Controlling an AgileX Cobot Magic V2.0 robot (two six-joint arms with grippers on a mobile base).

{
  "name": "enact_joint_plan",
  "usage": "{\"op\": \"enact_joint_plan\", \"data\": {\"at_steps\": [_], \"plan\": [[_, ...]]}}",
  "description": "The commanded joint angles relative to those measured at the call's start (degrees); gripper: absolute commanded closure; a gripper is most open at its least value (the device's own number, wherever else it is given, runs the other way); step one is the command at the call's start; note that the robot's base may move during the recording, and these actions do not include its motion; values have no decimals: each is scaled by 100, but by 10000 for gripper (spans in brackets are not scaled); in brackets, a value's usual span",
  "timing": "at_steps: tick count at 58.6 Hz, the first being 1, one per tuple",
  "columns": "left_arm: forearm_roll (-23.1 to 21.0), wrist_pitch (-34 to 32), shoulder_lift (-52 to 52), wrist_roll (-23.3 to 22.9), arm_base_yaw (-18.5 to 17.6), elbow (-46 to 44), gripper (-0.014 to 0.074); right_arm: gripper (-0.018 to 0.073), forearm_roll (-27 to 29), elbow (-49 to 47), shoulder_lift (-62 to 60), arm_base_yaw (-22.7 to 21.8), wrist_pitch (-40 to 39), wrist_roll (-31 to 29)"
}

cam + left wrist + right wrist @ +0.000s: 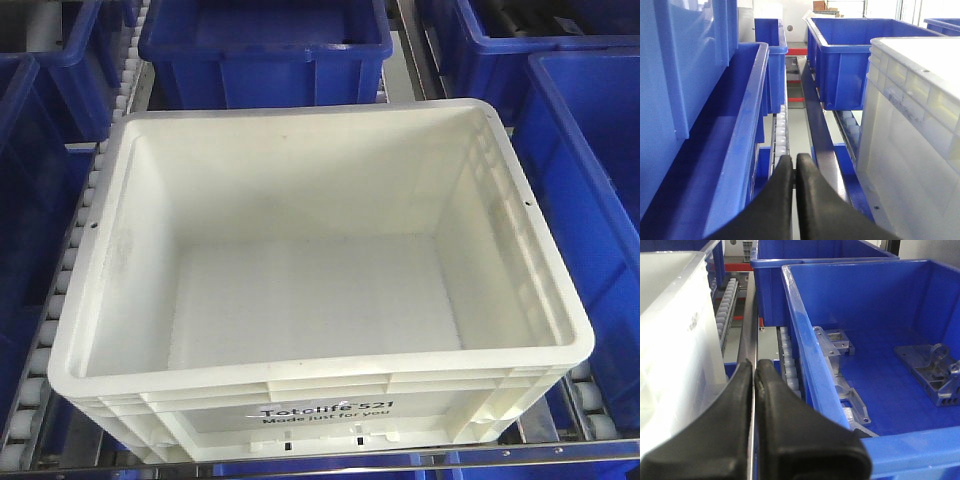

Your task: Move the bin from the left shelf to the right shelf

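Observation:
The white bin [310, 290] is empty and sits on the roller shelf, its "Totelife 521" face toward the front camera. No gripper shows in the front view. In the left wrist view the bin's ribbed side wall [910, 135] rises on the right. My left gripper [794, 161] is shut with nothing held, low in the gap between that wall and a blue crate. In the right wrist view the bin's wall [670, 345] stands on the left. My right gripper [754, 369] is shut and empty beside it, over the grey shelf rail.
Dark blue crates [265, 45] ring the bin at the back, left and right. The crate [880, 340] right of my right gripper holds metal brackets [935, 370]. White rollers [780, 132] and a grey rail [820, 145] run between lanes. A blue crate wall [715, 140] stands close on the left.

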Motion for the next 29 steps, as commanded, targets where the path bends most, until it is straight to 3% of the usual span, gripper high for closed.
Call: {"op": "enact_joint_plan", "data": {"at_steps": [1, 29], "plan": [[-18, -401, -89, -6, -21, 112, 603, 567, -1, 112, -41, -21, -482, -270], [-18, -401, -89, -6, -21, 112, 603, 567, 32, 112, -41, -21, -402, -177]]}}
